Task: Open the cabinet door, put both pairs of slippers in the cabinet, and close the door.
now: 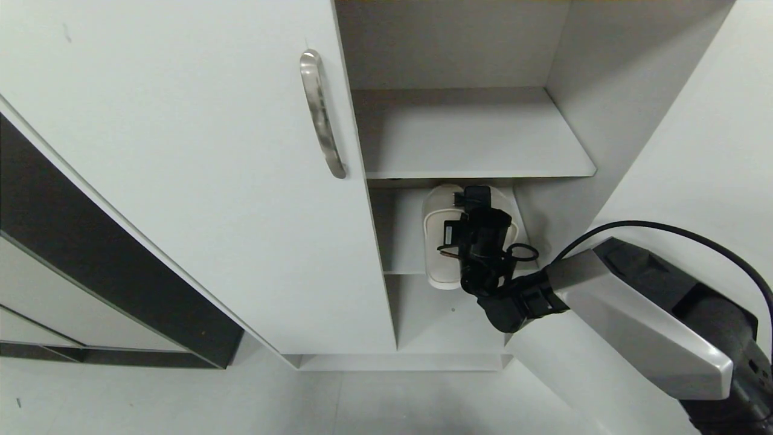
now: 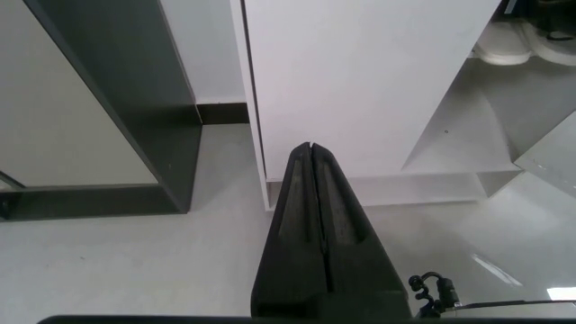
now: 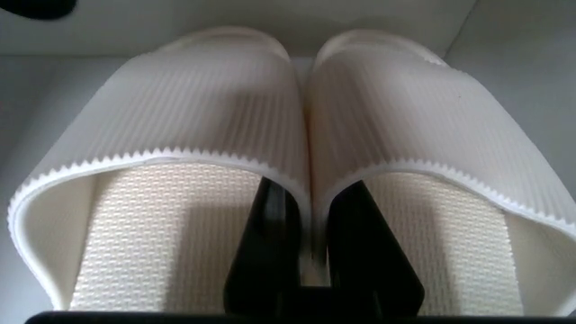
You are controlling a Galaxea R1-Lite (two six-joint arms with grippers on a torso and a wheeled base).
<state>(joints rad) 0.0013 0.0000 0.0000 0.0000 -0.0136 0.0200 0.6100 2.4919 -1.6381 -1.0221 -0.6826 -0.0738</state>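
Note:
A pair of white ribbed slippers (image 1: 436, 241) lies side by side at the middle shelf (image 1: 401, 241) of the cabinet, heels sticking out past the shelf's front edge. My right gripper (image 1: 476, 202) reaches in over them. In the right wrist view the right gripper (image 3: 310, 247) is opening around the two inner straps of the slippers (image 3: 198, 117). Whether the soles rest on the shelf is hidden. My left gripper (image 2: 310, 160) is shut and empty, low over the floor in front of the cabinet, where the slippers (image 2: 504, 43) show far off.
The left cabinet door (image 1: 181, 151) is shut, with a metal handle (image 1: 323, 115). The right door (image 1: 712, 151) stands swung open beside my right arm. An upper shelf (image 1: 471, 133) is bare. A dark-framed panel (image 1: 90, 260) stands to the left. Pale floor (image 1: 392, 399) lies below.

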